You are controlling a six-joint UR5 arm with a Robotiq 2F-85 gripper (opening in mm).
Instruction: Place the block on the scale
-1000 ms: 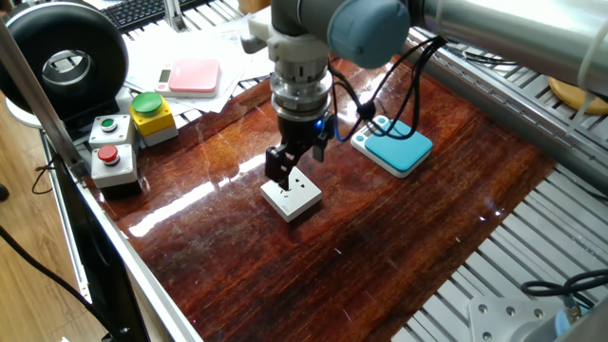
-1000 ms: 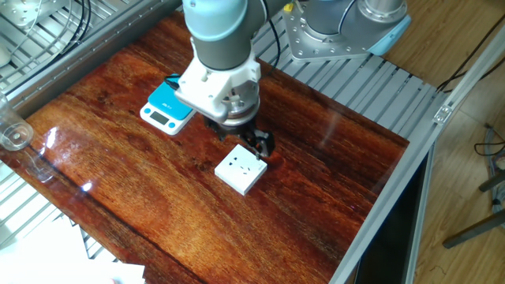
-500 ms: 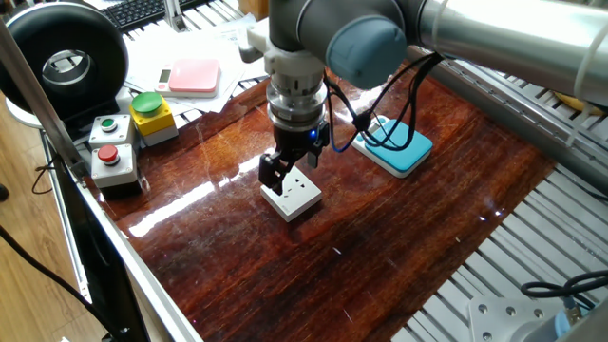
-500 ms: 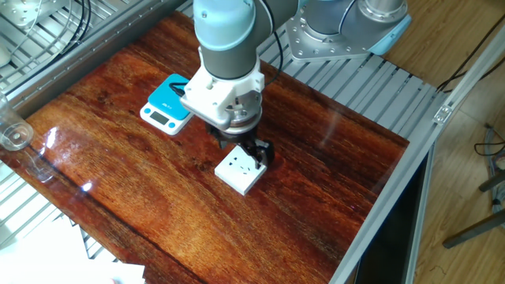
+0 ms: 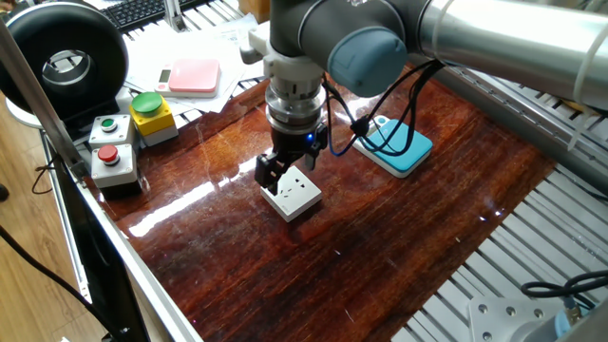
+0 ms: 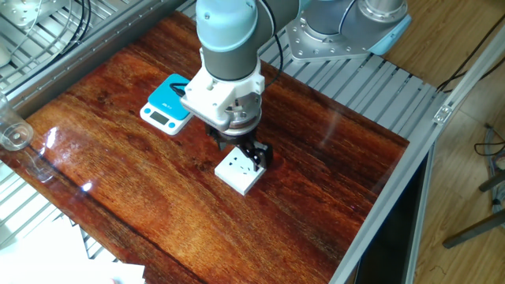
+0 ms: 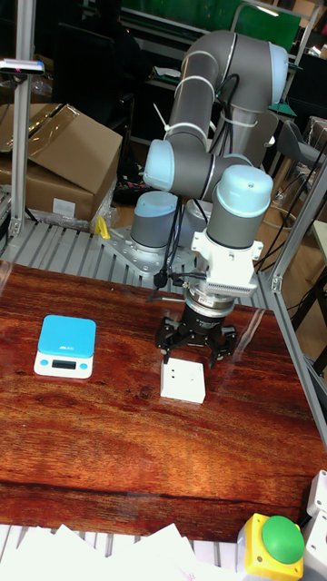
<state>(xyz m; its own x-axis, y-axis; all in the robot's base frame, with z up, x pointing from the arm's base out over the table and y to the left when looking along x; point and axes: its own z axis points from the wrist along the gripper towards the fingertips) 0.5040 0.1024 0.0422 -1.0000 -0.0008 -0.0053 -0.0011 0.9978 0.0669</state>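
Note:
The block [image 5: 294, 196] [image 6: 239, 172] [image 7: 183, 382], a flat white square with slots on top, lies on the wooden table. My gripper [image 5: 288, 172] [image 6: 239, 149] [image 7: 193, 353] hangs low right over it, open. In the tall fixed view its two fingers are spread about as wide as the block, tips at the block's far edge and not closed on it. The scale [image 5: 400, 148] [image 6: 167, 104] [image 7: 64, 344], teal on top with a white base, sits apart from the block with nothing on it.
A grey button box [image 5: 112, 152] and a yellow box with a green button [image 5: 152, 116] stand at the table's left edge. A pink-topped scale [image 5: 195, 76] rests on papers behind them. A glass [image 6: 13, 134] stands at one table edge.
The gripper has come down and shifted slightly over the block, still open. The block and the scale have not moved.

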